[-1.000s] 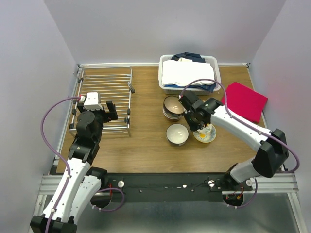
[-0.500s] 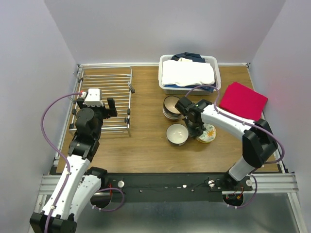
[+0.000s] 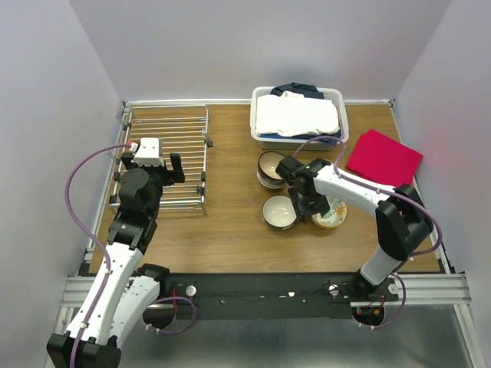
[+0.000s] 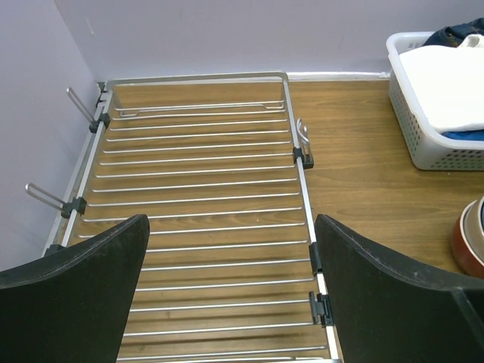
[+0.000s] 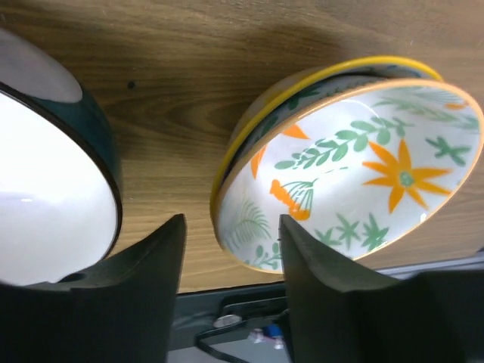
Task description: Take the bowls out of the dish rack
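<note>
Floral bowl nested in yellow-rimmed bowl, right gripper half-open, loose around its rim; left gripper wide open, empty.

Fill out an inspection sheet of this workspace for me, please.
Surface: brown wooden table.
Job's things: dish rack holds no bowls; stacked bowls, white-lined bowl and leaf-patterned bowl stand on the table.
Clutter: laundry basket with folded clothes; red cloth.
Grippers: left gripper open above the rack; right gripper open, astride the leaf-patterned bowl's rim.
Cables: purple cable loops along each arm.
Surroundings: plain pale walls.
</note>
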